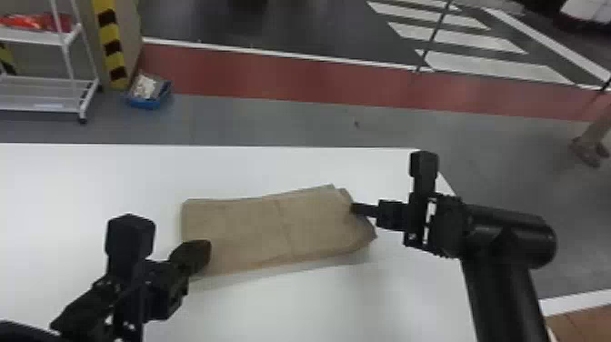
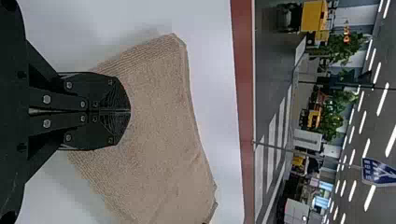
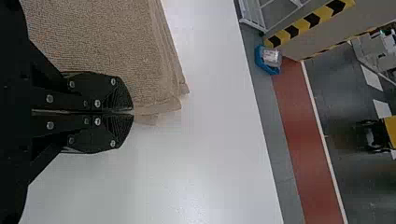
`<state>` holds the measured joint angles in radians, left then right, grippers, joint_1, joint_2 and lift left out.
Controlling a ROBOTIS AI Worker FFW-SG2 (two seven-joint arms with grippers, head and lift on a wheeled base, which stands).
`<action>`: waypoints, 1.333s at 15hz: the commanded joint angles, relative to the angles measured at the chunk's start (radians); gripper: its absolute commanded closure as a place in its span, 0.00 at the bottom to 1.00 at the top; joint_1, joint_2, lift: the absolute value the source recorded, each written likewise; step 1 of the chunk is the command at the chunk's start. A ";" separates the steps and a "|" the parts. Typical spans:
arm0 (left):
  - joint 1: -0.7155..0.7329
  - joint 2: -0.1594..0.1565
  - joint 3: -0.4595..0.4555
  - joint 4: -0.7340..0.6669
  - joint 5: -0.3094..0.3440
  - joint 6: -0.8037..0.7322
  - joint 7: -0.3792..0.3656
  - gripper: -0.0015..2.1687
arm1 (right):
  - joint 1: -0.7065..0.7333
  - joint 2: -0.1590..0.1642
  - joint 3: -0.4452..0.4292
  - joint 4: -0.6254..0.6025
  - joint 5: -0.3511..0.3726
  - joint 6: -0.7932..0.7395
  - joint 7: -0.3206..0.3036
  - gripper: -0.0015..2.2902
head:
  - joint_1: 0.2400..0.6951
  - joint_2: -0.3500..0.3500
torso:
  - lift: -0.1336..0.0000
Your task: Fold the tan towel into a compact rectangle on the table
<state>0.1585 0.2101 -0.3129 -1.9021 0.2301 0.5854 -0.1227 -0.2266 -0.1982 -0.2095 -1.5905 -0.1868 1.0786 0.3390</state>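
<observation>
See tan towel (image 1: 245, 227) on white table (image 1: 295, 300), already folded to a long, low rectangle, lying a little aslant. Reads squarer at towel's left end, looser at its right end, with layers out of line along the far right corner. Note a crease across towel's middle and a soft shadow along its near side.

Find left gripper (image 1: 204, 254) over towel's near left corner, angled in from the near left. In left wrist view, make out both fingers (image 2: 112, 93) pressed together above ribbed cloth. Cannot tell of any cloth caught between.

Find right gripper (image 1: 357, 208) at towel's right end, pointing in toward its middle. In right wrist view, again see fingers (image 3: 116, 93) brought together, tips right at towel's layered edge. Cannot tell here either of any fold pinched.

Note farther off, beyond towel and to its left: blue bin (image 1: 152, 103) on the floor, yellow-and-black striped pillar (image 1: 111, 36), white wire cart (image 1: 45, 108). Straight beyond towel, note red floor band (image 1: 272, 82); beyond and to its right, white floor stripes (image 1: 459, 40).
</observation>
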 commanded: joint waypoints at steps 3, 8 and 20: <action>-0.002 0.000 0.000 0.000 0.002 0.003 0.000 0.62 | 0.033 -0.001 -0.005 -0.092 -0.010 0.053 0.006 0.51 | 1.00 0.12 | 0.07; -0.002 0.000 0.000 0.000 0.003 0.006 0.000 0.62 | 0.072 0.000 0.004 -0.299 0.001 0.154 0.002 0.51 | 1.00 0.13 | 0.07; -0.011 -0.003 0.032 0.012 0.005 0.006 -0.014 0.62 | 0.061 0.036 0.093 -0.359 0.035 0.087 0.023 0.51 | 1.00 0.21 | 0.07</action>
<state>0.1554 0.2112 -0.2809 -1.8990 0.2347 0.5914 -0.1359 -0.1654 -0.1746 -0.1193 -1.9484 -0.1386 1.1943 0.3553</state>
